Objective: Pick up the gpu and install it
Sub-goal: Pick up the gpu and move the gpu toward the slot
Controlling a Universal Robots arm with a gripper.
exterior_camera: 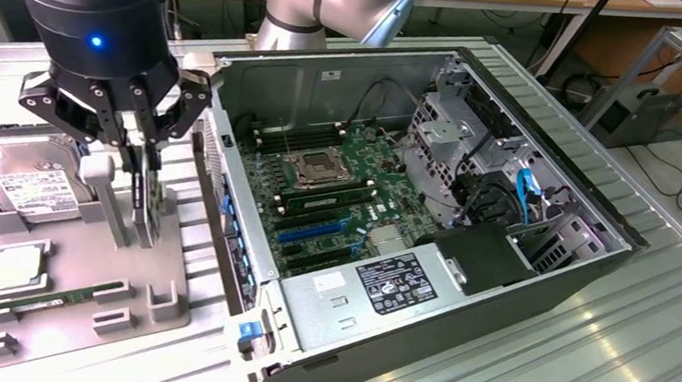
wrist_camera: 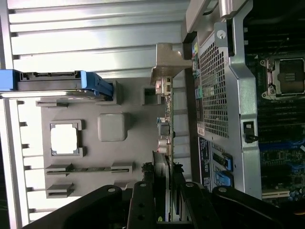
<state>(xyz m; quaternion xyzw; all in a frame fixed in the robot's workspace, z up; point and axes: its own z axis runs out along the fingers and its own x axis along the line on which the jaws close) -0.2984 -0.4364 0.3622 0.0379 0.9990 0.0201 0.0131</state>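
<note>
The arm's gripper (exterior_camera: 136,156) reached down over a gpu (exterior_camera: 143,203) that stood on edge in a slot of a grey tray (exterior_camera: 171,298), at the tray's side nearest the case (exterior_camera: 271,74). The gripper straddled the card's upper edge; whether it was clamped on the card or only set to either side could not be told. In the wrist view the card appeared edge-on, its silver bracket pointing away from the gripper.

The tray lay on the ribbed metal bench (exterior_camera: 585,361), toward the exterior view's left. It also held a hard drive (exterior_camera: 23,184) propped upright at its far end, a square processor chip (exterior_camera: 16,266) lying flat in a recess, and a green RAM stick (exterior_camera: 54,299) lying in a narrow slot near its front edge.

Just beside the tray, the case lay on its side with its panel off. Inside were a green motherboard (exterior_camera: 358,206) with a bare socket (exterior_camera: 318,168), blue card slots (exterior_camera: 312,235) and a labelled silver box (exterior_camera: 370,286) at the near end.
</note>
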